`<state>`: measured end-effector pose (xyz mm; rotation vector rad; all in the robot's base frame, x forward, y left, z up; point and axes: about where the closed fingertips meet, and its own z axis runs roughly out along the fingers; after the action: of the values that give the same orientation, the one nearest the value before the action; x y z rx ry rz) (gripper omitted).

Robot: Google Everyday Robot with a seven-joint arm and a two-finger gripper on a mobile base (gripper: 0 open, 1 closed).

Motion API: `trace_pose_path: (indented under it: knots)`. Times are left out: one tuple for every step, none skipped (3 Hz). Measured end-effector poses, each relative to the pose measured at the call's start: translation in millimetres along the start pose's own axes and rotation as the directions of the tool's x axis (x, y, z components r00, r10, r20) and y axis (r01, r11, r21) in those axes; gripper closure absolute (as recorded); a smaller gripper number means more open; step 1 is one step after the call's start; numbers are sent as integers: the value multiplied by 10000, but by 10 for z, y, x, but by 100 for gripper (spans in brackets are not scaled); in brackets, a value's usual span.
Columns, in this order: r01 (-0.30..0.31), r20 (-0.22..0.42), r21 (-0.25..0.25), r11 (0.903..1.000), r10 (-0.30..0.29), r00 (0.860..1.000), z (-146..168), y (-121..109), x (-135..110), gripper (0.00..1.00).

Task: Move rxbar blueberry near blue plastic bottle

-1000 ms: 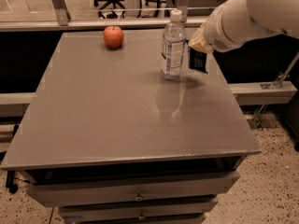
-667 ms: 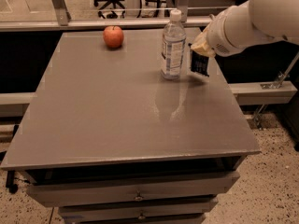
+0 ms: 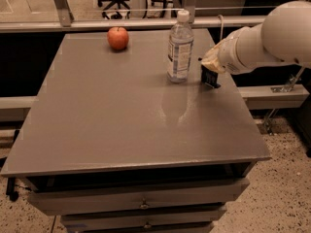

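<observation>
The blue plastic bottle (image 3: 180, 47) stands upright on the grey table (image 3: 121, 130), toward the far right part of the top. It is clear, with a white cap. Its label is pale with blue tints, and the print on it is too small to read.

Just to the right of the bottle, with a narrow gap between them, is the rxbar blueberry (image 3: 210, 77). It hangs on end as a dark, nearly black slab, leaning a little. No brand name or lettering can be made out on the wrapper. Its lower end is down at the table surface, but I cannot tell whether it touches.

The gripper (image 3: 210, 68) sits directly over the bar, also just right of the bottle and about level with the lower half of the label. Its fingers are closed on the bar's upper end. A pale cream cuff on the wrist covers most of them. The thick white arm (image 3: 272, 40) reaches in from the right of the bottle, beyond the table edge.

A red apple (image 3: 118, 38) rests to the left of the bottle and somewhat farther back, well apart from it. Nearer than the bottle, below the front edge of the table, are two drawers (image 3: 141, 200) with small knobs.
</observation>
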<state>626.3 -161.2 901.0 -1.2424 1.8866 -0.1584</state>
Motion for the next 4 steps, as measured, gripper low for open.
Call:
trace_pose_path:
  knots:
    - [-105, 124, -103, 9999, 107, 9999, 24, 110, 45, 100]
    - [-105, 125, -102, 9999, 106, 9999, 19, 106, 41, 100]
    - [-129, 562, -392, 9991, 151, 9983, 23, 322, -84, 100]
    - [-121, 1198, -920, 9957, 232, 9925, 88, 622, -301, 100]
